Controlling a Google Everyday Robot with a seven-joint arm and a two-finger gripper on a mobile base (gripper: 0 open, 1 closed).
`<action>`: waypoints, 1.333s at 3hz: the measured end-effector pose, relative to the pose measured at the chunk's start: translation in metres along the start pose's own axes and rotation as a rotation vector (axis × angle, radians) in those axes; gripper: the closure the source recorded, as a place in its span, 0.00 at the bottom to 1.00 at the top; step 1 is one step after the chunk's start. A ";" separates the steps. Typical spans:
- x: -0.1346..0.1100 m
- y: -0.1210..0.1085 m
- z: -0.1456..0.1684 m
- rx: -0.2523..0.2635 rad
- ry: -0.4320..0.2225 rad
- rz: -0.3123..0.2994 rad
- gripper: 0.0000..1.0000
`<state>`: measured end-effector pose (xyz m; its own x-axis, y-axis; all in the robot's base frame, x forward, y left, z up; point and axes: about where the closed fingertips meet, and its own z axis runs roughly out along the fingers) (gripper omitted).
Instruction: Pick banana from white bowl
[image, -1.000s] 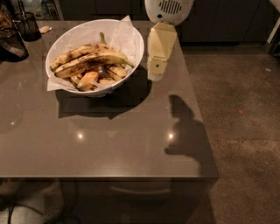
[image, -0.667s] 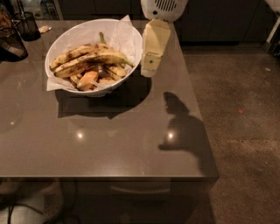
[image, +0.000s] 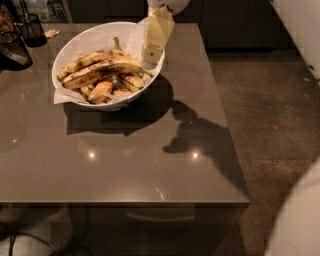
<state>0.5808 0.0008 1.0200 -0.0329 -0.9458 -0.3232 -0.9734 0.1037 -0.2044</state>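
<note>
The white bowl (image: 131, 96) stands at the back left of the grey table, lined with crumpled white paper. In it lies the banana (image: 106, 69), long, curved, yellow with dark blotches, across the middle. A browner long banana (image: 86, 60) lies just behind it, and short banana and orange pieces (image: 102, 90) lie in front. My gripper (image: 149, 58) hangs down from the top of the camera view with pale yellow fingers, over the bowl's right rim, just right of the banana's right end.
A dark wire cup (image: 31, 28) and a dark object (image: 12, 50) stand at the table's back left. The arm's shadow (image: 196, 136) falls on the table (image: 125, 165) right of the bowl. The table's right edge borders speckled floor. A white robot part (image: 300, 220) fills the bottom right corner.
My gripper has moved left, from beside the bowl's right side to over its right rim, closer to the banana. The bananas have not moved.
</note>
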 end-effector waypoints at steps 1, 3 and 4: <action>-0.015 -0.012 0.011 -0.038 -0.040 0.008 0.17; -0.029 -0.037 0.050 -0.090 -0.052 0.053 0.20; -0.031 -0.044 0.069 -0.116 -0.044 0.072 0.21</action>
<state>0.6403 0.0467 0.9748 -0.0960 -0.9224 -0.3742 -0.9886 0.1321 -0.0720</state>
